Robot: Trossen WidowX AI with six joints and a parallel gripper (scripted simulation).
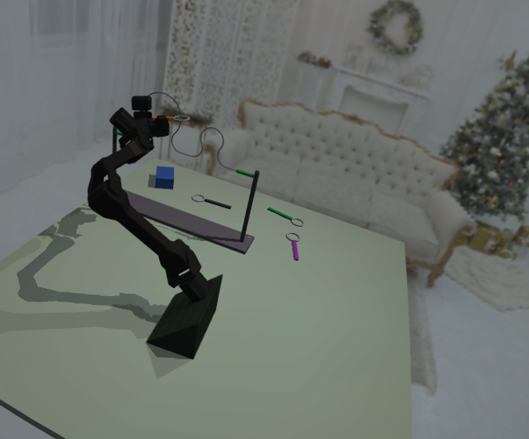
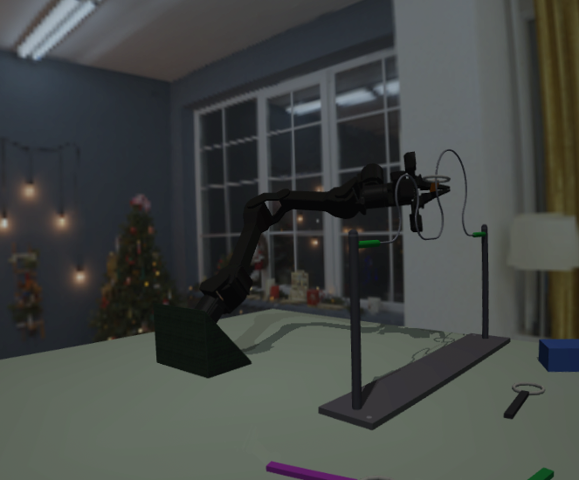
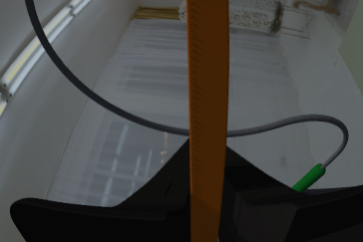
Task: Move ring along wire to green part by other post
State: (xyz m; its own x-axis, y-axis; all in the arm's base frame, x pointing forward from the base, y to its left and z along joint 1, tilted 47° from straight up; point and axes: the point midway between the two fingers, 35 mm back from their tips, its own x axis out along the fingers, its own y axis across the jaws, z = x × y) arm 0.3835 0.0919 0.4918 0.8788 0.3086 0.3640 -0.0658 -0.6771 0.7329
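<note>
My gripper point(image 1: 167, 120) point(image 2: 436, 190) point(image 3: 201, 146) is shut on the orange handle point(image 1: 166, 117) point(image 2: 432, 187) point(image 3: 206, 90). It holds the handle high above the stand, between the two posts. The grey ring point(image 1: 181, 116) point(image 2: 437, 176) lies about level at the handle's far end, at the upper loops of the thin grey wire point(image 1: 179, 152) point(image 2: 464, 180) point(image 3: 80, 84). The wire seems to pass through the ring; I cannot tell whether they touch. Green wire ends sit at the near post point(image 1: 244, 173) point(image 2: 368, 242) and the far post point(image 1: 119, 133) point(image 2: 478, 234). One green end point(image 3: 309, 177) shows in the wrist view.
The posts point(image 1: 250, 203) point(image 2: 354, 319) stand on a dark base plate point(image 1: 184, 221) point(image 2: 423, 376). A blue block point(image 1: 164, 177) point(image 2: 572, 354), a black-handled ring point(image 1: 217, 203) point(image 2: 517, 404), a green-handled ring point(image 1: 281, 213) and a purple-handled ring point(image 1: 295, 249) lie on the table.
</note>
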